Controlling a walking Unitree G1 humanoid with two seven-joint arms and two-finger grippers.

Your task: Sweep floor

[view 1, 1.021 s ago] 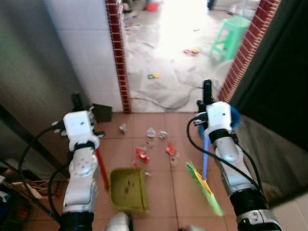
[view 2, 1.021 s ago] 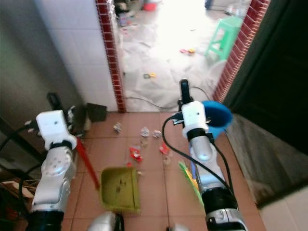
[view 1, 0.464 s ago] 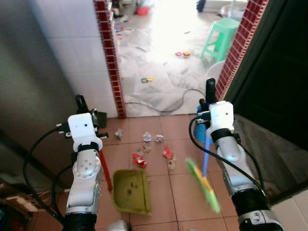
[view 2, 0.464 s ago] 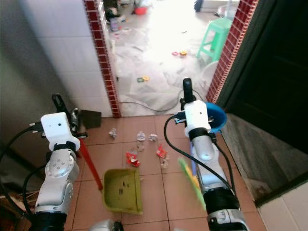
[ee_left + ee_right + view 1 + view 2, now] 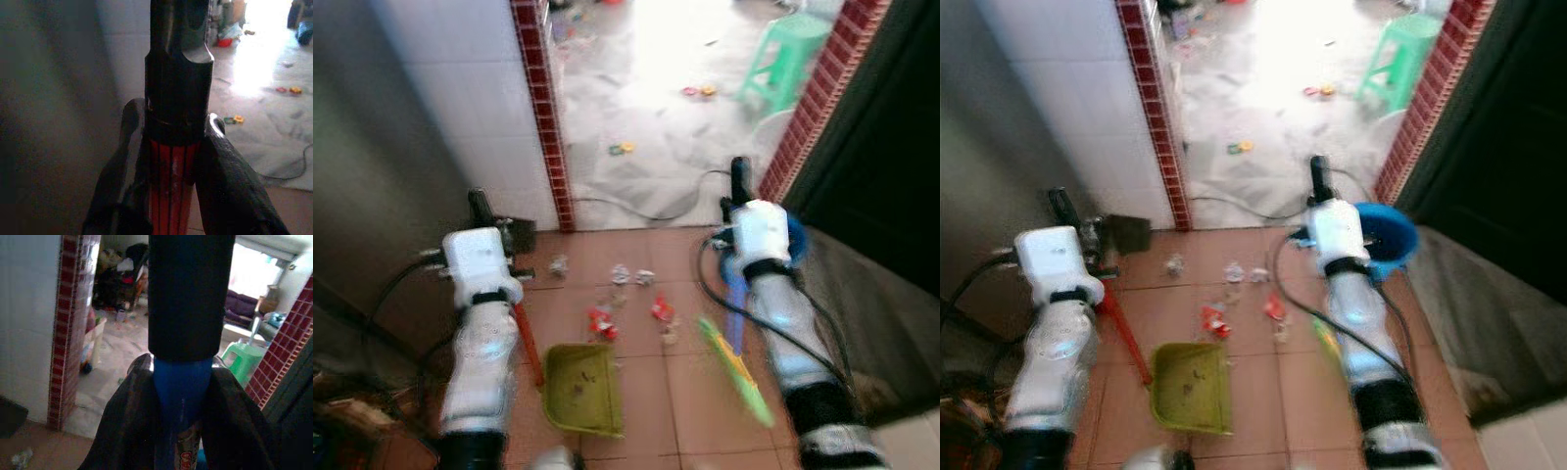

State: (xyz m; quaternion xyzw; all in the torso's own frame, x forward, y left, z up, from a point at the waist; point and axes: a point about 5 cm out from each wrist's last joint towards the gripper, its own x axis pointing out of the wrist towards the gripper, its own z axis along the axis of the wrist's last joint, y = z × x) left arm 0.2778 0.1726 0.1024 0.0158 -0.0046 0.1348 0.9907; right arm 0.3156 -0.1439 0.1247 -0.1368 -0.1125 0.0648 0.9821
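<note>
My left gripper is shut on the red handle of a green dustpan that rests on the terracotta tiles in front of me. The right gripper is shut on the blue handle of a broom, and its green bristle head sits on the floor to the right of the dustpan. Red wrappers and white crumpled scraps lie scattered on the tiles just beyond the dustpan, between the two arms.
A doorway framed by red brick pillars opens onto a bright room with a green stool, a cable and more litter. A blue basin sits by the right pillar. A white tiled wall stands left, a dark door right.
The whole picture has shifted a little and blurred, so the camera moved. Both grippers keep their hold; the dustpan and broom head stay about where they were beside the litter.
</note>
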